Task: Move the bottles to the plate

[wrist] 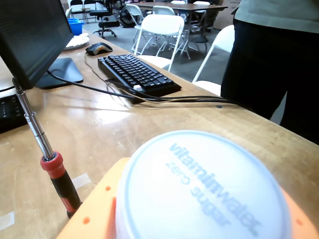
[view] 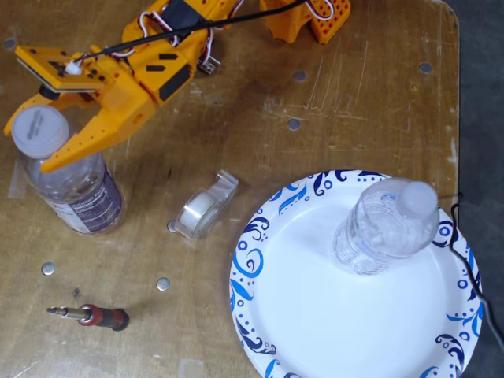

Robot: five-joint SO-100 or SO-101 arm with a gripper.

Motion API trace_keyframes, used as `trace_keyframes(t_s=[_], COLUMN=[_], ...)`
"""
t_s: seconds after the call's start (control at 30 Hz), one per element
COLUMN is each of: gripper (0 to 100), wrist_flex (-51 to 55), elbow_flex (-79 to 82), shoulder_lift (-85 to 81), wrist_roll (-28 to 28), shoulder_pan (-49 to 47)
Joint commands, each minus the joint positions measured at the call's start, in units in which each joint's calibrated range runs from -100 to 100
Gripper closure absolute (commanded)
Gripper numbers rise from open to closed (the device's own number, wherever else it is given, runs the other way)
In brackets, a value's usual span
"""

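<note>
One white cap [wrist: 202, 186] printed "vitaminwater zero sugar" fills the wrist view, orange gripper [wrist: 199, 219] plastic showing on either side of it, with a screwdriver [wrist: 56, 174] just left of it and a keyboard [wrist: 137, 73] well beyond. Over in the fixed view, the gripper [view: 25, 146] sits around the dark-label bottle [view: 75, 185], fingers [view: 75, 146] flanking its cap, though I cannot tell whether they press it. That bottle stands well left of the plate [view: 315, 315], the other bottle [view: 384, 227] stands on the plate, and the tape dispenser [view: 206, 206] lies between.

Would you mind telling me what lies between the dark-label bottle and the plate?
In the fixed view, a clear tape dispenser lies on the table between the dark-label bottle and the plate.
</note>
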Motion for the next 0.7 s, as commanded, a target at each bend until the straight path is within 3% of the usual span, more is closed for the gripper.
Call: trace_keyframes(t_s=[0.0,0.23,0.53,0.67], gripper=[87,87,87,87], wrist_flex=[-0.6,1.75,29.43,36.56], elbow_flex=[-2.19,-1.38,-5.98,-13.0], shoulder_lift=[-0.19,-4.32,-24.22,-25.57], wrist_roll=[0.11,0.16,0.01,-3.49], shoulder_pan=[0.21,-0.76,-12.83,-19.41])
